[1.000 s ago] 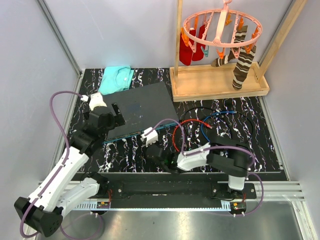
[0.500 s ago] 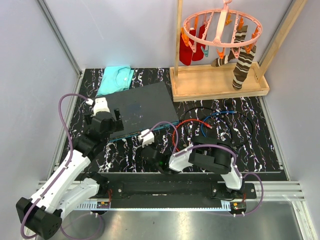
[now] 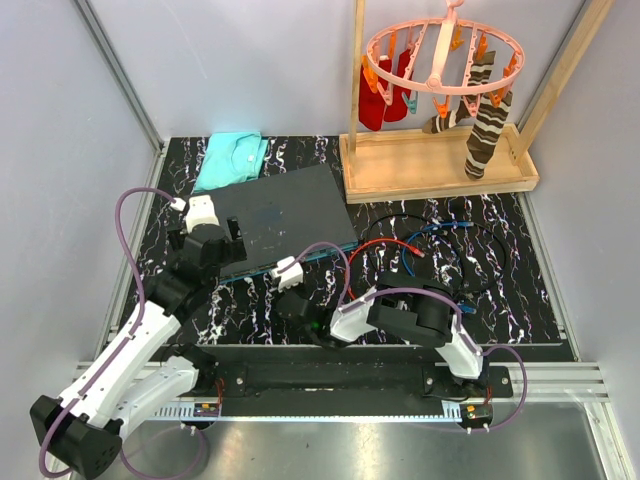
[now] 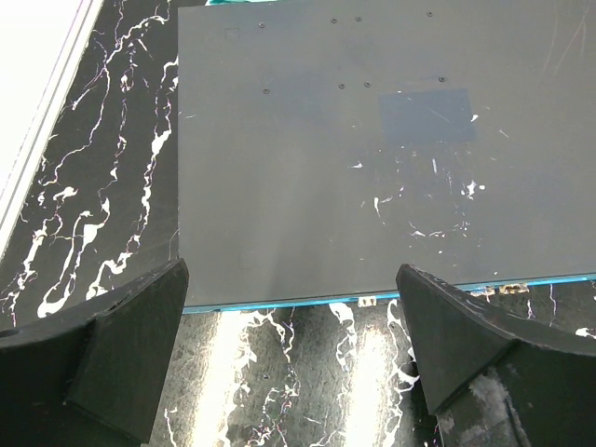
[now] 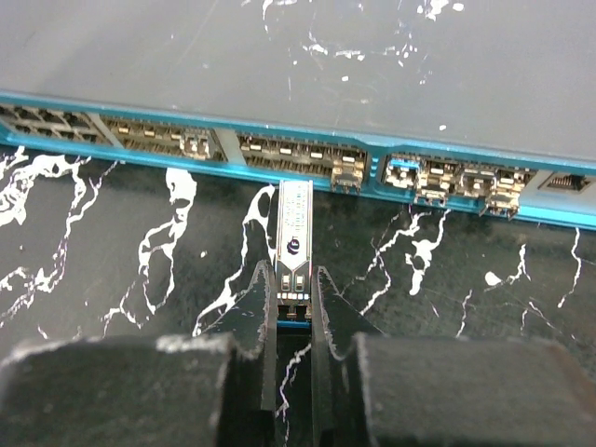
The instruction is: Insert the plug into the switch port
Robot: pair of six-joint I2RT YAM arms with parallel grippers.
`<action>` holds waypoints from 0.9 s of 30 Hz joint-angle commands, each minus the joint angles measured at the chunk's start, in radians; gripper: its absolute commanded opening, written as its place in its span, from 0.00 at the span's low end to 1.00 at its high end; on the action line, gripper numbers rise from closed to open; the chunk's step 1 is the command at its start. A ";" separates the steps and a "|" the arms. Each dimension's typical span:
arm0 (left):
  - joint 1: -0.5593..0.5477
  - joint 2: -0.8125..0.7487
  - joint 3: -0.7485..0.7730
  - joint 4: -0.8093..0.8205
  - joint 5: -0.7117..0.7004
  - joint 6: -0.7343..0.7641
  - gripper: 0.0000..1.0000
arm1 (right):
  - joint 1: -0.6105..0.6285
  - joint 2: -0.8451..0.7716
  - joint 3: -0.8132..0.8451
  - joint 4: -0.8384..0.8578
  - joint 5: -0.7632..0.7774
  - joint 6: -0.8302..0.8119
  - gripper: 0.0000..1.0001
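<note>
The switch (image 3: 280,212) is a flat dark grey box lying on the black marbled table, its teal front edge (image 5: 279,154) lined with small ports. My right gripper (image 5: 294,270) is shut on the plug (image 5: 295,233), a slim silver module. The plug points at the port row, with its tip a short gap from the edge. In the top view the right gripper (image 3: 293,298) sits just in front of the switch's front edge. My left gripper (image 4: 291,279) is open over the switch's near left edge (image 4: 279,300), touching nothing; in the top view the left gripper (image 3: 205,243) is at the switch's left corner.
A folded teal cloth (image 3: 232,158) lies behind the switch. At the back right, a wooden stand (image 3: 440,172) carries a pink hanger with socks. Red (image 3: 385,245), blue (image 3: 440,227) and black cables loop on the table right of the switch. Some ports hold modules (image 5: 428,182).
My right gripper has slid left along the switch's front edge with the plug. My left gripper stayed at the switch's left corner and now holds still.
</note>
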 commanded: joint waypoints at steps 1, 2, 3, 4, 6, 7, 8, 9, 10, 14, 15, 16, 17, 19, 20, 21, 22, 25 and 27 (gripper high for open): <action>-0.007 -0.021 0.000 0.054 -0.044 0.004 0.99 | 0.006 0.023 0.059 0.068 0.063 -0.017 0.00; -0.010 -0.021 0.002 0.053 -0.049 0.004 0.99 | 0.006 0.026 0.064 0.065 0.068 -0.017 0.00; -0.010 -0.021 0.002 0.051 -0.047 0.004 0.99 | 0.005 0.028 0.068 0.061 0.069 -0.017 0.00; -0.012 -0.021 0.000 0.051 -0.047 0.004 0.99 | 0.003 0.034 0.074 0.056 0.071 -0.016 0.00; -0.013 -0.021 0.000 0.051 -0.047 0.004 0.99 | -0.001 0.037 0.082 0.050 0.071 -0.017 0.00; -0.013 -0.021 0.000 0.051 -0.049 0.004 0.99 | -0.003 0.039 0.088 0.045 0.069 -0.016 0.00; -0.015 -0.021 0.000 0.051 -0.047 0.004 0.99 | -0.006 0.042 0.091 0.042 0.069 -0.011 0.00; -0.015 -0.021 0.000 0.051 -0.047 0.004 0.99 | -0.009 0.042 0.094 0.032 0.069 -0.008 0.00; -0.016 -0.022 0.000 0.051 -0.049 0.004 0.99 | -0.011 0.043 0.102 0.024 0.069 -0.005 0.00; -0.020 -0.027 0.000 0.051 -0.049 0.006 0.99 | -0.012 0.048 0.113 0.001 0.074 0.006 0.00; -0.020 -0.025 0.000 0.051 -0.050 0.006 0.99 | -0.015 0.049 0.114 -0.011 0.075 0.009 0.00; -0.020 -0.025 0.000 0.051 -0.050 0.006 0.99 | -0.015 0.049 0.117 -0.017 0.075 0.015 0.00; -0.021 -0.025 0.000 0.050 -0.052 0.006 0.99 | -0.017 0.051 0.119 -0.025 0.078 0.020 0.00; -0.021 -0.025 0.000 0.053 -0.052 0.006 0.99 | -0.017 0.052 0.119 -0.043 0.080 0.030 0.00; -0.021 -0.025 -0.001 0.053 -0.052 0.006 0.99 | -0.020 0.052 0.119 -0.047 0.080 0.038 0.00; -0.021 -0.027 -0.001 0.051 -0.054 0.006 0.99 | -0.020 0.052 0.119 -0.051 0.079 0.038 0.00; -0.021 -0.025 -0.001 0.051 -0.054 0.006 0.99 | -0.018 0.051 0.116 -0.056 0.078 0.041 0.00; -0.023 -0.025 -0.001 0.051 -0.055 0.006 0.99 | -0.020 0.045 0.105 -0.063 0.080 0.056 0.00; -0.023 -0.024 -0.001 0.051 -0.055 0.006 0.99 | -0.021 0.046 0.100 -0.065 0.085 0.060 0.00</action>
